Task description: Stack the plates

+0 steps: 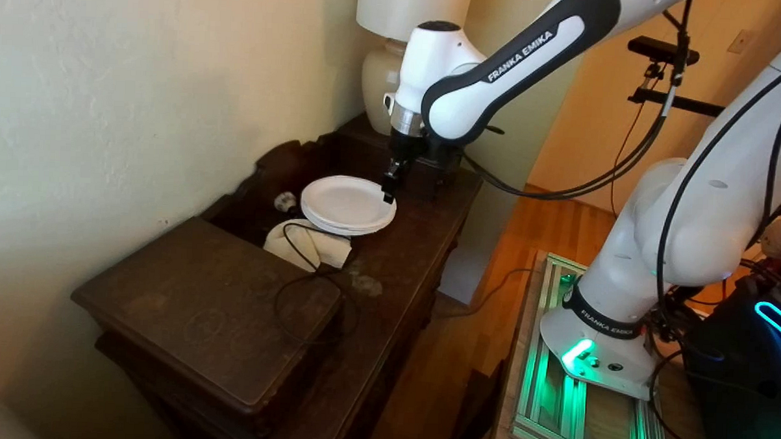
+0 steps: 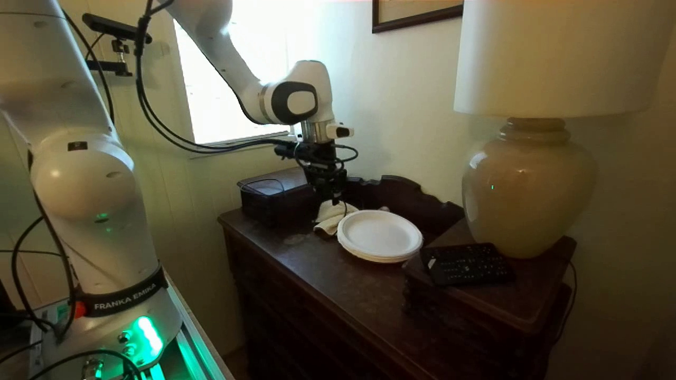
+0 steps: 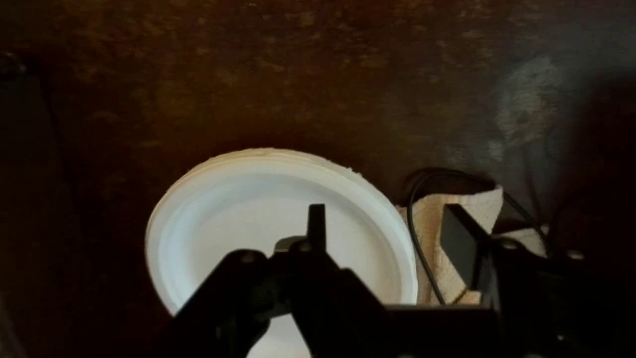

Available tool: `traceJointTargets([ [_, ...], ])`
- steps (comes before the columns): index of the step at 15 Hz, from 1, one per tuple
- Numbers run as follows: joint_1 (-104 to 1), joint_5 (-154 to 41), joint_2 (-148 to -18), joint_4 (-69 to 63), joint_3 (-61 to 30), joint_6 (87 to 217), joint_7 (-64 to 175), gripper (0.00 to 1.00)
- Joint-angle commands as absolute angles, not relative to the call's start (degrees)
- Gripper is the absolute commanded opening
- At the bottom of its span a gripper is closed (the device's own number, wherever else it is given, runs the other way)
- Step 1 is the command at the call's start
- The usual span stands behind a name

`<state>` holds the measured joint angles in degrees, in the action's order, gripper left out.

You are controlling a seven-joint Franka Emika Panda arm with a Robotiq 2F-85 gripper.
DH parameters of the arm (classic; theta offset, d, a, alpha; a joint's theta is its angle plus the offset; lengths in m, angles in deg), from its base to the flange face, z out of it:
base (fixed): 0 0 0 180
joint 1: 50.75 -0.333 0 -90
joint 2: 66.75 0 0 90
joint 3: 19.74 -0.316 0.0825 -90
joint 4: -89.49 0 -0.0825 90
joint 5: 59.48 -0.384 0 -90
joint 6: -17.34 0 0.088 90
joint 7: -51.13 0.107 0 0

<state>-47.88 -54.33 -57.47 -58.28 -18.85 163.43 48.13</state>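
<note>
The white round plates lie one on top of the other on the dark wooden dresser. The upper plate [image 1: 349,202] also shows in an exterior view [image 2: 379,232] and in the wrist view [image 3: 238,223]. The lower plates show only as rims under it, slightly offset. My gripper [image 1: 390,186] points down above the stack and beside its edge; it also shows in an exterior view [image 2: 332,196]. In the wrist view my gripper [image 3: 385,231] is open and empty, one finger over the plates and one over the cloth.
A cream cloth [image 1: 328,246] lies against the plates, with a black cable [image 1: 289,242] over it. A small whitish piece [image 1: 285,201] is by the back board. Raised dresser ends [image 1: 199,310] flank the plates; one bears the lamp [image 2: 528,184] and a black keypad [image 2: 467,264].
</note>
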Motion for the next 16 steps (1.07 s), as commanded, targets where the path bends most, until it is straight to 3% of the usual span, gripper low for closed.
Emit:
traceJointTargets([
  [1,-45.9,-50.6,-46.3,-59.7,-17.9,158.3,49.6,0.93],
  [3,-45.0,-50.6,-42.5,-58.4,-17.4,155.8,48.8,1.00],
  [7,-42.9,-49.1,-37.5,-54.4,-18.0,146.8,50.6,1.00],
  [16,-43.5,-50.1,-37.1,-53.9,-17.1,147.7,49.8,1.00],
])
